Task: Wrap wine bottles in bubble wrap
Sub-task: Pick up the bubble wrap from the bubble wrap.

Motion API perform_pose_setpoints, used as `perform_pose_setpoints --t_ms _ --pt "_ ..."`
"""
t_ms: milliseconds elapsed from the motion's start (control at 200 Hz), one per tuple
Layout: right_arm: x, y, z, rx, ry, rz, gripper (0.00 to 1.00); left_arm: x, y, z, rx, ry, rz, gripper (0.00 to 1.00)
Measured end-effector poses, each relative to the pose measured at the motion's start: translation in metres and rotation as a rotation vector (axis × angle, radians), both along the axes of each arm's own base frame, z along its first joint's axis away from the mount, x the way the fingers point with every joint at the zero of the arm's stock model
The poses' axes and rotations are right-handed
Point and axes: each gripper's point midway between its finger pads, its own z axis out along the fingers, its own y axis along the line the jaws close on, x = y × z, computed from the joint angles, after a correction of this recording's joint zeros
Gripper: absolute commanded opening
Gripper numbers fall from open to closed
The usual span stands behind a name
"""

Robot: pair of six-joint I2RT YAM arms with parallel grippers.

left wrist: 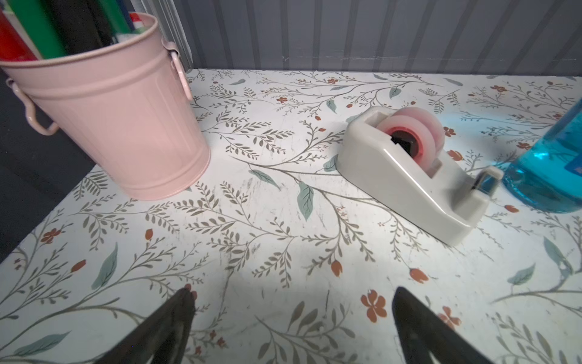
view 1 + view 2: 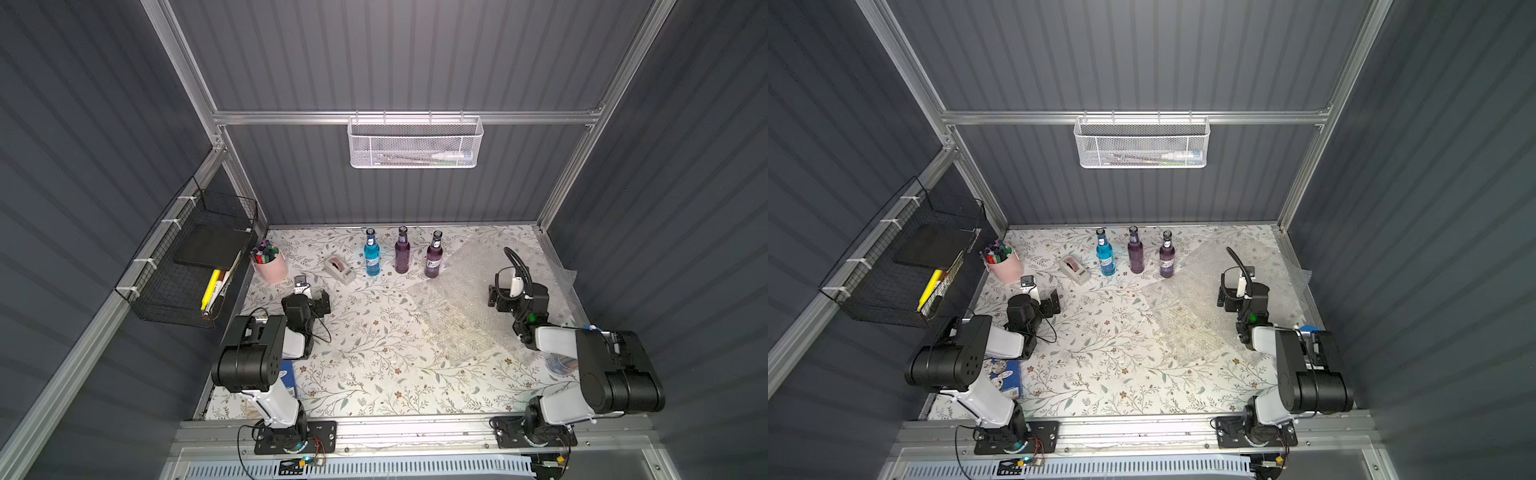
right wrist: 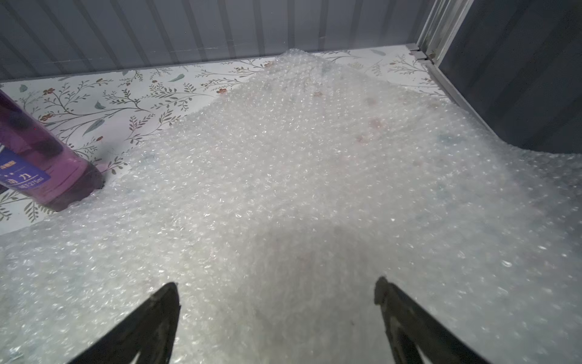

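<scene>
Both claws are spread wide open with nothing in them. Over on one side the left claw (image 1: 293, 291) hangs low over bare table (image 1: 283, 245), not touching anything, with one grey tape dispenser (image 1: 409, 176) and one pink bucket (image 1: 126, 126) of markers in front of it. Meanwhile the right claw (image 3: 276, 283) hovers right over the bubble wrap (image 3: 315, 173); can't tell if the tips touch it.

Bottle count is three, all upright in a row near the back wall: one blue bottle (image 2: 372, 257), then the middle purple bottle (image 2: 402, 255), then the end purple bottle (image 2: 433, 259) standing right at the wrap's edge. The wrap lies spread on the right side of the table. It looks like overlapping sheets, but I can't count them for sure.
</scene>
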Motion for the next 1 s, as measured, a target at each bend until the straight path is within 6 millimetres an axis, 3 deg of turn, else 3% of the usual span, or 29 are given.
perform_pose_setpoints --t_ms 660,800,895,1001 --pt "0.000 0.000 0.000 0.000 0.000 -0.001 0.99 0.000 -0.001 0.000 -0.001 0.000 -0.003 0.99" --pt "0.001 0.000 0.008 0.002 -0.023 -0.001 0.99 0.001 -0.001 0.000 0.015 0.021 -0.011 0.99" --pt "-0.005 0.001 0.030 0.007 -0.042 0.000 0.99 0.007 -0.003 0.024 0.018 0.011 -0.013 0.99" --pt "0.000 0.007 0.078 0.028 -0.099 0.031 0.99 0.014 -0.006 0.081 0.005 -0.079 -0.027 0.99"
